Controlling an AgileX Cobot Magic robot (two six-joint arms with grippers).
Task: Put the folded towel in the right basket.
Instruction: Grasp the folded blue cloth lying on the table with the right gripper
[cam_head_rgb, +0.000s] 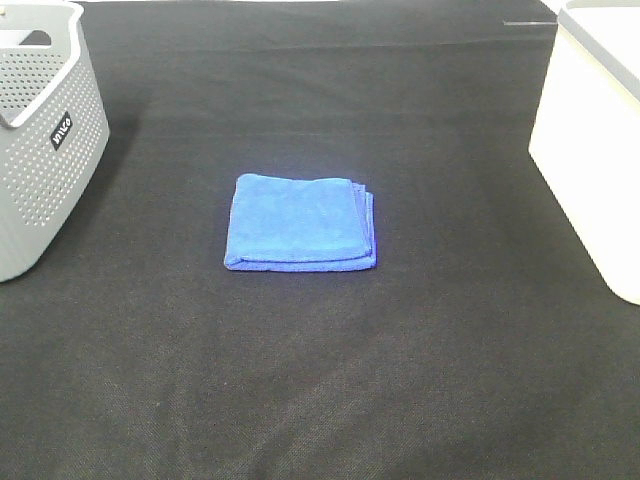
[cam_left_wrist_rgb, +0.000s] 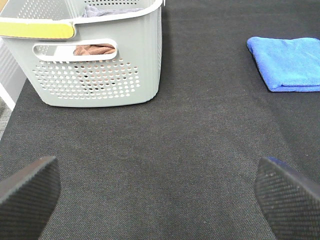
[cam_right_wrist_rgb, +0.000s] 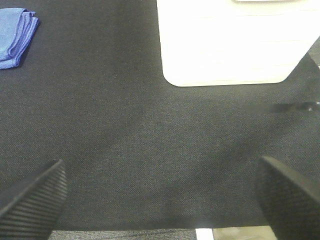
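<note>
A folded blue towel lies flat in the middle of the black table. It also shows in the left wrist view and at the edge of the right wrist view. The right basket is white and stands at the table's right edge; the right wrist view shows its wall. Neither gripper shows in the high view. My left gripper is open and empty over bare cloth, well short of the towel. My right gripper is open and empty, in front of the white basket.
A grey perforated basket stands at the table's left edge; the left wrist view shows cloth inside it. The table is covered in black fabric. The table's near edge shows in the right wrist view.
</note>
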